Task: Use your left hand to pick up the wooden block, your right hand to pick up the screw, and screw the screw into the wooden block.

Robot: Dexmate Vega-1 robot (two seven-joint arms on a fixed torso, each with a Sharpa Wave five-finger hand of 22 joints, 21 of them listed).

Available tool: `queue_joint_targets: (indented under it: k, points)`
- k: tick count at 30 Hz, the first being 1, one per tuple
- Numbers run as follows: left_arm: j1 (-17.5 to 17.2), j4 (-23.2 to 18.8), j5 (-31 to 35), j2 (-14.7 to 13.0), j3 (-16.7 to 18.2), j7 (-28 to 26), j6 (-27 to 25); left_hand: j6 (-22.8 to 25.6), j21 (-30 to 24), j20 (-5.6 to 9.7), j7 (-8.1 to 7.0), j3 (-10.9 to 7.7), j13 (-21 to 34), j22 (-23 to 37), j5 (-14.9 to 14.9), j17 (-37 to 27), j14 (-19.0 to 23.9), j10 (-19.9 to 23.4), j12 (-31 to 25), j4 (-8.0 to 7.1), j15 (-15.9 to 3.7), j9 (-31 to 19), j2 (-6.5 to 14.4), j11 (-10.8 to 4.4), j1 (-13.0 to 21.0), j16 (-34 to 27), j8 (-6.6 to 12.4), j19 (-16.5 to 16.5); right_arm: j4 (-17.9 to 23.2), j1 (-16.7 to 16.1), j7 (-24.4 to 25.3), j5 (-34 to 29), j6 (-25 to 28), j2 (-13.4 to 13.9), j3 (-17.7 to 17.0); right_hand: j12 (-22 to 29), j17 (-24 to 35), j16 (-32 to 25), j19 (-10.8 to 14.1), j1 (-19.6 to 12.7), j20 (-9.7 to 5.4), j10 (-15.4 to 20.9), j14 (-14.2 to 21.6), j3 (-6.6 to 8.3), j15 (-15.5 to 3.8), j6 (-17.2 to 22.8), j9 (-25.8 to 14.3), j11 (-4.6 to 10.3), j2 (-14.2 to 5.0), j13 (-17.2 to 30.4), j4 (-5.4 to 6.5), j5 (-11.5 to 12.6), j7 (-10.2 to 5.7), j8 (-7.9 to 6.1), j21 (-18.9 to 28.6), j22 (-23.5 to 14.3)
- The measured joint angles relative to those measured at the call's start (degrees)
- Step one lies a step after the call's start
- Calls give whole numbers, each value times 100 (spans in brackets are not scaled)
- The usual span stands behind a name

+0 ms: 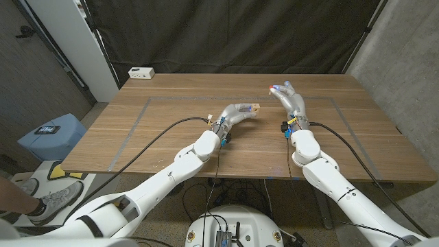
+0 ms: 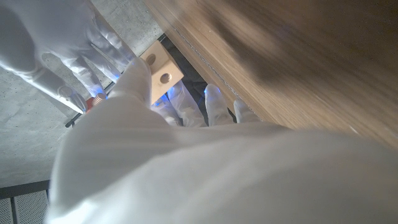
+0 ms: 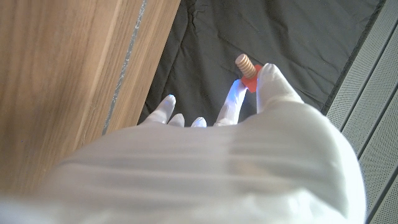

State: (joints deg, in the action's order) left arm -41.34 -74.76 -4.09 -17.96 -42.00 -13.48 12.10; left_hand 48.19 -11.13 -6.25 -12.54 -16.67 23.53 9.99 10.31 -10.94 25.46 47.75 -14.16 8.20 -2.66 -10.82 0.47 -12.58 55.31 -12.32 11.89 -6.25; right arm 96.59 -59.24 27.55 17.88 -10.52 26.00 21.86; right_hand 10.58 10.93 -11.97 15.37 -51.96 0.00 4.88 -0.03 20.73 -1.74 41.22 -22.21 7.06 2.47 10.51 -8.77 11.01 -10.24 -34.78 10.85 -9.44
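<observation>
Now, from the head view, my left hand [image 1: 239,113] is raised over the middle of the brown wooden table [image 1: 171,137], fingers closed around a small pale wooden block [image 1: 254,108] whose end shows at the fingertips. My right hand [image 1: 289,99] is up over the far part of the table, just to the right of the left hand and apart from it, pinching a small screw with a red head and tan threaded shank [image 1: 274,88] at its fingertips; at this size the screw is only a red speck. A white box [image 1: 141,72] sits at the table's far left corner, and a person's shoe [image 1: 57,201] shows on the floor at the left edge.

From the left wrist view, my left hand [image 2: 186,102] grips the wooden block [image 2: 160,68], which shows two round holes in its faces. My right hand [image 2: 68,43] is near it, with the red of the screw [image 2: 95,99] at its fingertips, close to the block but not touching it.

From the right wrist view, my right hand [image 3: 249,99] holds the screw [image 3: 247,70] by its red head between the thumb and a finger, the ribbed tan shank pointing away from the hand against a dark curtain [image 3: 292,31]. The other fingers are loosely extended.
</observation>
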Motion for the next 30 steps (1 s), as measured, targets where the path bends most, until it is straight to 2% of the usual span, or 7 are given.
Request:
queue_joint_targets:
  k: [7,30]
  points:
    - [9,14,-12,25,-17,3,0,5,0,0,6,2,-1,0,0,0,0,0,0,2,0,0,0,0,0,0,-1,0,-46,-6,-132,63,-189,-6,7,0,0,0,-2,-69,2,-31,0,17,0,-31,0,31,-67,0,-17,0,-31,0,0,0]
    - [-115,-142,-71,39,-2,-104,-79,3,0,0,5,13,28,0,0,0,0,0,0,13,0,5,-1,0,1,0,-23,0,27,-99,-419,171,-355,67,49,0,1,0,-22,-182,21,-71,1,39,0,-51,4,72,-30,0,-39,0,-51,3,0,0]
